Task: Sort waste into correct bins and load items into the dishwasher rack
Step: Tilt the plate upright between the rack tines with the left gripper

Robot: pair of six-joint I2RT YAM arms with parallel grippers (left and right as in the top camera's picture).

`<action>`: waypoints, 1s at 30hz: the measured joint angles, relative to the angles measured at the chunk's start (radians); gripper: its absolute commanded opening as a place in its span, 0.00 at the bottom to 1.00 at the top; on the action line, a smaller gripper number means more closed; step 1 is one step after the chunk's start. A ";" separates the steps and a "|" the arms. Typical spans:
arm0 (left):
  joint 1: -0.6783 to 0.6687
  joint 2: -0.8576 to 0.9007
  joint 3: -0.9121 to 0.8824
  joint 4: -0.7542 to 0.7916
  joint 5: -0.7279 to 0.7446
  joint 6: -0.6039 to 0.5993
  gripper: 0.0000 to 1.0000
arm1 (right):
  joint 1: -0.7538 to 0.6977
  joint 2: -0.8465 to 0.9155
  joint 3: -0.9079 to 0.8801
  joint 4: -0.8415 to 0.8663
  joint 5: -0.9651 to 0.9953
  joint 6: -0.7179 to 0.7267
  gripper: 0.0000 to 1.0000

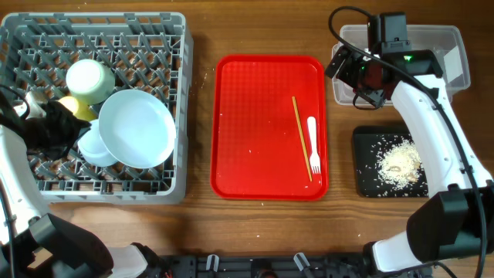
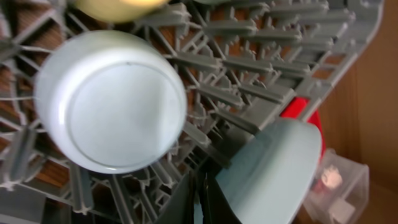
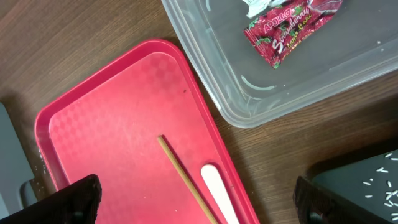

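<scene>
Thin wooden chopsticks (image 1: 302, 139) look light, stiff, prone to roll; pinch them mid-length. Your right gripper (image 3: 199, 200) is spread wide, left gripper (image 2: 200, 202) pressed together.

A: What's in the rack (image 1: 184, 116)?
B: It sits far left. Green bowl (image 1: 90, 80) at the far side, yellow cup (image 1: 72, 106) beside it, blue plate (image 1: 137, 127) tilted mid-rack, blue bowl (image 1: 94, 148) tucked under its near-left edge.
A: And the waste?
B: Red wrapper (image 3: 283, 31) and napkin (image 3: 255, 6) are in the clear tub (image 1: 451, 58), far right. Scraps (image 1: 400, 161) are in the black tray (image 1: 367, 174), nearer. Fork (image 1: 313, 144) and chopstick (image 1: 301, 137) lie side by side between rack and bins.
</scene>
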 measured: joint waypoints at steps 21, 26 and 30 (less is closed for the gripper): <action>-0.225 -0.281 0.000 -0.034 0.035 0.059 1.00 | 0.000 0.000 0.000 0.000 0.000 0.000 1.00; -0.225 -0.477 0.000 -0.031 -0.091 0.005 1.00 | 0.000 0.000 0.000 0.000 0.000 0.000 1.00; -0.225 -0.559 0.000 -0.057 -0.209 -0.080 1.00 | 0.000 0.000 0.000 0.026 0.000 0.000 1.00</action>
